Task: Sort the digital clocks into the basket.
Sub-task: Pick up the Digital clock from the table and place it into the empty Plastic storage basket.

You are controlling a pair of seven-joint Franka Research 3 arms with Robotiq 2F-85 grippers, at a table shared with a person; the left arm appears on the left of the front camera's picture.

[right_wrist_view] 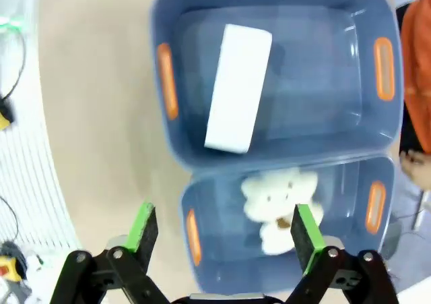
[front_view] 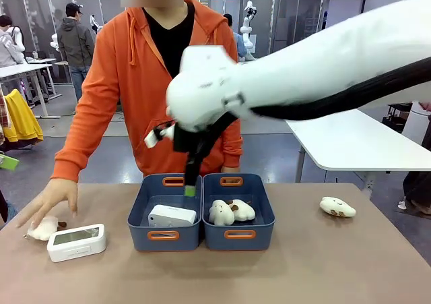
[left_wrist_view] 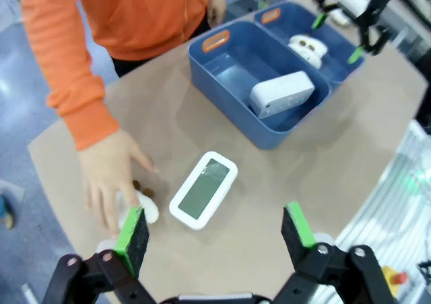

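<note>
One white digital clock [front_view: 172, 216] [right_wrist_view: 238, 87] lies in the left dark-blue basket [front_view: 165, 235] [right_wrist_view: 323, 81]. A second clock [front_view: 76, 242] [left_wrist_view: 203, 189] rests face up on the table at the front left. My right gripper [front_view: 190, 189] [right_wrist_view: 225, 230] hangs open and empty just above the baskets; it also appears far off as the right gripper [left_wrist_view: 337, 38] in the left wrist view. My left gripper [left_wrist_view: 215, 233] is open above the table, short of the loose clock, with nothing between its fingers.
The twin tub [front_view: 239, 234] holds cream plush toys [front_view: 229, 211] [right_wrist_view: 276, 199]. Another plush [front_view: 337, 207] lies at the right of the table. The person's hand [front_view: 47, 196] [left_wrist_view: 108, 176] rests over a plush [front_view: 44, 228] beside the loose clock.
</note>
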